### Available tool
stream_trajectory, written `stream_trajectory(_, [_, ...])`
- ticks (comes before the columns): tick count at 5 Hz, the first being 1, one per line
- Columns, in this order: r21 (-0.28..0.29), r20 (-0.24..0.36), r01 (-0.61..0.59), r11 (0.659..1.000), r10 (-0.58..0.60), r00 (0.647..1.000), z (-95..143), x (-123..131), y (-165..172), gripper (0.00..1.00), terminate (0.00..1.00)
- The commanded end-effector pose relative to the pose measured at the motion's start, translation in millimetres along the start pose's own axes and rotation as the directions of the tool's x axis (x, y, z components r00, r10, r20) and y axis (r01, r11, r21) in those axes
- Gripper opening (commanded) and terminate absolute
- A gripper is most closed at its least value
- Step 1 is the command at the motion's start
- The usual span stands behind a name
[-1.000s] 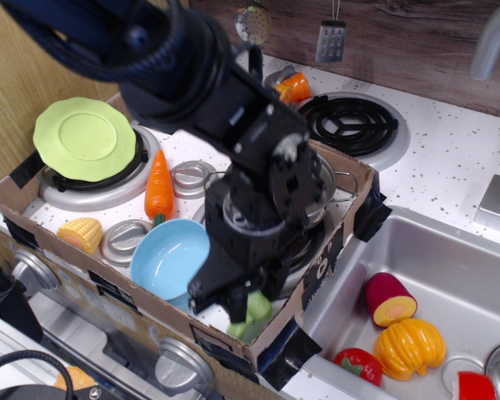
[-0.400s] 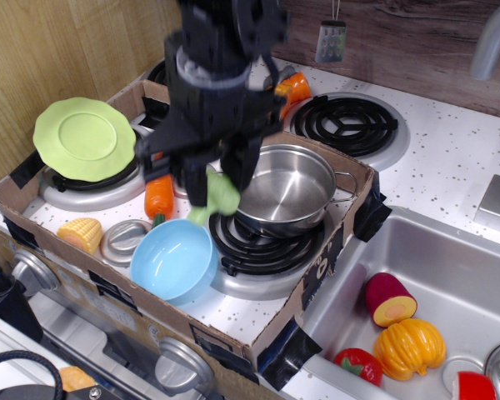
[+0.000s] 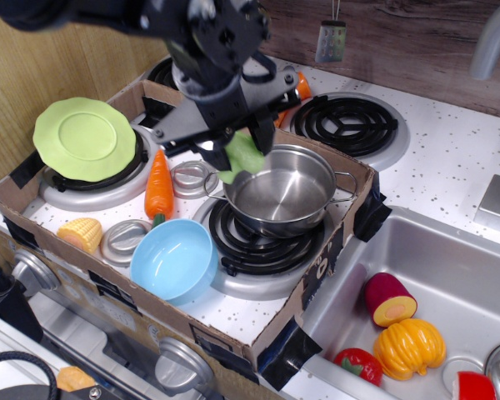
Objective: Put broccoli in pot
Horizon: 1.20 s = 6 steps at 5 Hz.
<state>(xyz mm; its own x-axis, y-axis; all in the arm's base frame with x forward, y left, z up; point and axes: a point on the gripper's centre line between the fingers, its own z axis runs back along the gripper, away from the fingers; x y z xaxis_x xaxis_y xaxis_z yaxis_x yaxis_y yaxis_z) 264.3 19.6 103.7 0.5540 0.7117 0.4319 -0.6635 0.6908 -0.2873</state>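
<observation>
My gripper (image 3: pixel 237 152) is shut on the pale green broccoli (image 3: pixel 242 157) and holds it in the air above the left rim of the pot (image 3: pixel 282 191). The pot is shiny steel with wire loop handles and stands on the front right burner inside the cardboard box. Its inside looks empty. The black arm reaches in from the upper left and hides the back left burner.
A light-blue bowl (image 3: pixel 174 259) sits in front of the pot. A carrot (image 3: pixel 158 183), a corn piece (image 3: pixel 81 233) and a light-green plate (image 3: pixel 85 137) lie to the left. The cardboard box wall (image 3: pixel 317 275) rings the stove. The sink (image 3: pixel 450 283) at right holds toy vegetables.
The gripper has lifted the broccoli from the front edge of the box, first up and left over the bowl, then right and back to the pot's left rim.
</observation>
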Motion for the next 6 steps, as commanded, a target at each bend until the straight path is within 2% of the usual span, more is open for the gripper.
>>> stream_trajectory(1, [-0.128,0.003,0.121,0.984,-0.121,0.993,-15.7,17.3,-38.5,0.0,0.0])
stream_trajectory(2, [-0.152,0.013,0.243,0.958,-0.244,0.97,-20.2,21.9,-44.6,1.0,0.0])
stream_trajectory(3, [-0.078,0.018,0.371,0.925,-0.371,0.929,-14.0,27.2,-47.3,1.0,0.0])
stream_trajectory(5, [-0.078,0.018,0.371,0.925,-0.371,0.929,-14.0,27.2,-47.3,1.0,0.0])
stream_trajectory(6, [-0.078,0.018,0.371,0.925,-0.371,0.929,-14.0,27.2,-47.3,1.0,1.0])
